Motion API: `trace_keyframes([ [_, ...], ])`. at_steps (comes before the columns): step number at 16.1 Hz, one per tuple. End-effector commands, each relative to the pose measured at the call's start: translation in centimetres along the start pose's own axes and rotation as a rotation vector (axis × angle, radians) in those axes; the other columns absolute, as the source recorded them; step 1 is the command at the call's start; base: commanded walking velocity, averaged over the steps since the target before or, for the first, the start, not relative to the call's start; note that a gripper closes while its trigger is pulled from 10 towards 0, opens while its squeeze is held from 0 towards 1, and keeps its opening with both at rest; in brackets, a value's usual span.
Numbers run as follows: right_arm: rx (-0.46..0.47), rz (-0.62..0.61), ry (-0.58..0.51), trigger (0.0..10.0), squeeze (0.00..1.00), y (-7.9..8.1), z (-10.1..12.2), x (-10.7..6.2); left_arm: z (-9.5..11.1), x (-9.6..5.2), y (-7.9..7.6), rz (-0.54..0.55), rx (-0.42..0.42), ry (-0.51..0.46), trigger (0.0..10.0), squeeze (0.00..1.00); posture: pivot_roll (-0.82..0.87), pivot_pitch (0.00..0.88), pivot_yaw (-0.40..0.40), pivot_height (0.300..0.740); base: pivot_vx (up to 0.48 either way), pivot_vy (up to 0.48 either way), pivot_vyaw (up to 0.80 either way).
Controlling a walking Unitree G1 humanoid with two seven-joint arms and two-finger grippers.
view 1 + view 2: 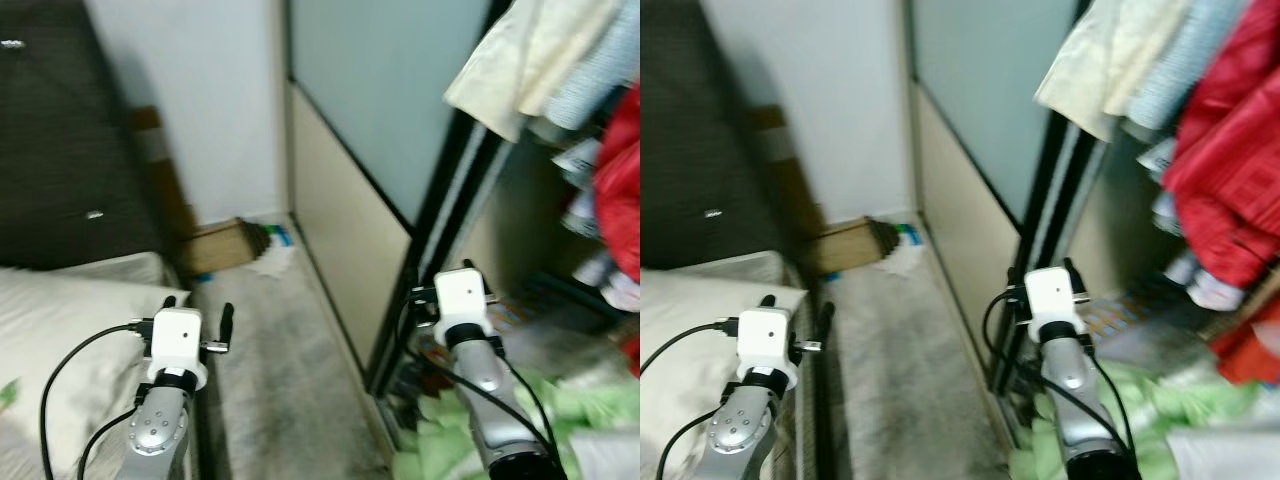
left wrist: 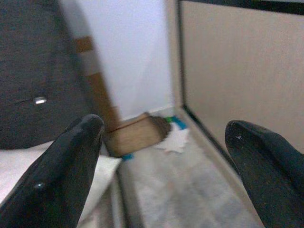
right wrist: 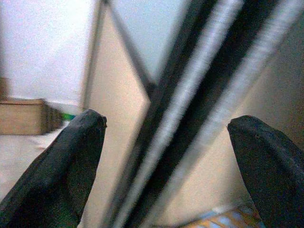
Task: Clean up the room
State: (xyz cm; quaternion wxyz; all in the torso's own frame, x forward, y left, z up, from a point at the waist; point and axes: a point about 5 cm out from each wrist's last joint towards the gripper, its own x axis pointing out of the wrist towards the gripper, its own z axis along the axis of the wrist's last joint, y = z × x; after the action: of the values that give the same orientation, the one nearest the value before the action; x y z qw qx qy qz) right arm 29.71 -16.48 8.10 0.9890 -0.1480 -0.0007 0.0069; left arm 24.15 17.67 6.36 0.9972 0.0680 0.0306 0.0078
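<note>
Clutter lies at the far end of a narrow grey floor strip: a brown cardboard box [image 1: 215,247], a crumpled white paper [image 1: 270,262] and a small green and blue item [image 1: 281,236]. A light green cloth [image 1: 455,450] is heaped on the floor at the lower right. My left gripper [image 1: 198,312] is held open over the bed's edge, and the left wrist view has the box [image 2: 135,134] and paper [image 2: 175,141] far ahead between its fingers [image 2: 71,166]. My right gripper [image 3: 168,121] is open and empty, facing the black door frame [image 3: 190,104].
A bed with a white pillow [image 1: 70,330] and a dark headboard [image 1: 50,150] is on the left. A sliding wardrobe door [image 1: 370,130] stands on the right. Cream, blue and red clothes [image 1: 1230,180] hang in the open wardrobe, with small items on its floor.
</note>
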Motion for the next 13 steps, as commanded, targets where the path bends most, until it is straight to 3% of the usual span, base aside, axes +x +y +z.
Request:
trace_keyframes([
  [1,0.001,-0.003,0.015,10.0,0.0,-0.2,-0.3,-0.2,0.3,0.1,0.2,0.011,-0.001,-0.008,10.0,0.0,0.01,0.0,-0.021,0.74,0.0,0.0,0.8],
  [13,-0.003,0.034,-0.018,10.0,0.0,-0.1,0.8,0.6,0.6,0.0,-0.3,0.014,-0.004,-0.014,10.0,0.0,0.01,0.0,-0.043,0.74,0.0,0.0,0.8],
])
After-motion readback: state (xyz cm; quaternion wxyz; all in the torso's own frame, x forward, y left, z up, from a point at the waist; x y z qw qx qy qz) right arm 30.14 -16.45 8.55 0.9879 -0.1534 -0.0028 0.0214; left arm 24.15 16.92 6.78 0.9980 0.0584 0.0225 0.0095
